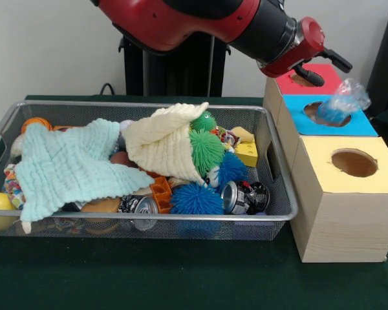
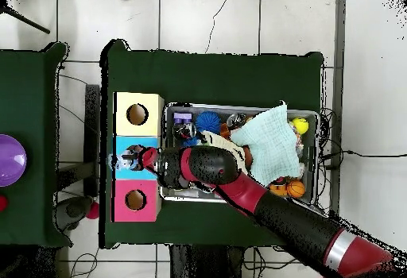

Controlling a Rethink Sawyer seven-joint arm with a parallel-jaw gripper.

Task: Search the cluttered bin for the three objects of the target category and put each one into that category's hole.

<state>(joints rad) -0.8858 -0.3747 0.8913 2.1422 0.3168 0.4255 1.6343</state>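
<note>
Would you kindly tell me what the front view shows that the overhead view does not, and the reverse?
Only the front view shows a crinkly film bag resting at the blue box's hole, plus green spiky balls in the bin. Only the overhead view shows a purple disc on a side table. Both show the tool above the boxes, and the pale blue cloth.

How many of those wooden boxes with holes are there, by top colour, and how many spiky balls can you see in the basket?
Red-topped box: 1
Blue-topped box: 1
Yellow-topped box: 1
Green spiky balls: 2
Blue spiky balls: 2
Total: 7. More balls may lie hidden under the cloths in the wire basket.
</note>
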